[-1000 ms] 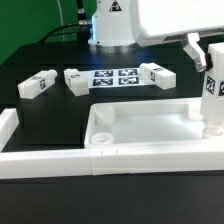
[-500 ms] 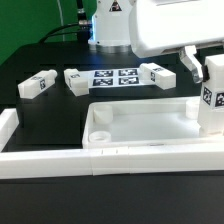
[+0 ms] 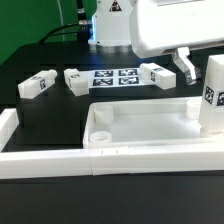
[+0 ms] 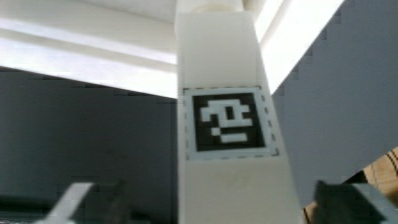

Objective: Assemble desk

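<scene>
At the exterior view's right: leg (image 3: 212, 95) stands upright at that end of the desk top (image 3: 140, 104), long axis vertical.
Wrist view only: gripper (image 4: 210, 198) released, fingers (image 4: 80, 200) clear of the leg's tagged face on both sides.
Exterior view only: three loose legs (image 3: 36, 85) beside the marker board (image 3: 115, 77), bare table between them and the desk top.

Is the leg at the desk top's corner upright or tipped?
Upright: in the exterior view the leg stands vertical at a corner of the desk top.
</scene>
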`<state>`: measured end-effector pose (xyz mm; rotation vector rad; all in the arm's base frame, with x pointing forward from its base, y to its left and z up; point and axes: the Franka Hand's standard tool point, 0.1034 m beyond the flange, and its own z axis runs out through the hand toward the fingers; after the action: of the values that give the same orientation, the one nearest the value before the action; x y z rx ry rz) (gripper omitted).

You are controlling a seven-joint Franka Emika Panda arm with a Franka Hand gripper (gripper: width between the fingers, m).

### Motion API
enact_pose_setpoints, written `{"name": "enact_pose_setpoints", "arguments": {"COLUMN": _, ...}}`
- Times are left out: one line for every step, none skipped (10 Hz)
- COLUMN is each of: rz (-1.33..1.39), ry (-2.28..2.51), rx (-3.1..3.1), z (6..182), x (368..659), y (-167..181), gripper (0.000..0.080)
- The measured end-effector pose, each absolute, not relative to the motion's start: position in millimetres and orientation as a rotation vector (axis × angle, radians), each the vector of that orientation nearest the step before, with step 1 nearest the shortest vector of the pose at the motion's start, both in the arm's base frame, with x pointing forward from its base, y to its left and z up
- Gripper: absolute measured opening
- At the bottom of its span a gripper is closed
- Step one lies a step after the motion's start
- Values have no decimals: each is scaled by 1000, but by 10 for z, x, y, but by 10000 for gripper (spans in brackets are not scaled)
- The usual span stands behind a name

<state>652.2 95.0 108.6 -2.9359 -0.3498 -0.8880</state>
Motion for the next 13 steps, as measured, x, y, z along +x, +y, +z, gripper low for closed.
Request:
{"name": "enact_pose_setpoints", "arguments": {"rz": -888, "ry": -350, "rx": -2936, "z": 1086, "x": 6522, "y": 950, "gripper": 625}}
{"name": "enact_pose_setpoints", "arguments": {"rz": -888, "ry": -350, "rx": -2936, "z": 1086, "x": 6522, "y": 950, "gripper": 643}}
{"name": "enact_pose_setpoints", "arguments": {"rz": -888, "ry": -350, "rx": -2936, "z": 1086, "x": 6522, "y": 950, "gripper": 643}}
{"name": "enact_pose_setpoints", "arguments": {"rz": -888, "ry": -350, "rx": -2936, "z": 1086, "x": 6522, "y": 950, "gripper": 648}}
{"name": "enact_pose_setpoints", "arguments": {"rz": -888, "ry": -350, "rx": -2936, "z": 1087, "x": 6522, "y": 950, "gripper": 648}}
{"name": "enact_pose_setpoints", "arguments": {"rz": -879, "ry": -350, "rx": -2937, "z": 1096, "x": 6523, "y": 954, "gripper": 649}}
{"name": "enact_pose_setpoints", "arguments": {"rz": -834, "ry": -355, "rx": -2941, "z": 1180, "x": 6545, "y": 984, "gripper": 649}}
{"name": "enact_pose_setpoints", "arguments": {"rz": -773, "ry": -354, "rx": -2945, "z": 1283, "x": 6573, "y": 1035, "gripper": 649}}
{"name": "enact_pose_setpoints", "arguments": {"rz": -784, "ry": -358, "rx": -2939, "z": 1342, "x": 6635, "y": 1067, "gripper": 649}}
{"name": "enact_pose_setpoints", "arguments": {"rz": -746, "ry": -359, "rx": -2943, "z": 1308, "x": 6641, "y": 1078, "gripper": 649}}
{"name": "enact_pose_setpoints", "arguments": {"rz": -598, "ry": -366, "rx": -2960, "z": 1255, "x": 6618, "y": 1099, "gripper": 649}}
{"name": "enact_pose_setpoints", "arguments": {"rz": -494, "ry": -361, "rx": -2974, "z": 1223, "x": 6635, "y": 1048, "gripper": 649}}
{"name": "enact_pose_setpoints", "arguments": {"rz": -387, "ry": -355, "rx": -2984, "z": 1215, "x": 6638, "y": 1019, "gripper": 649}}
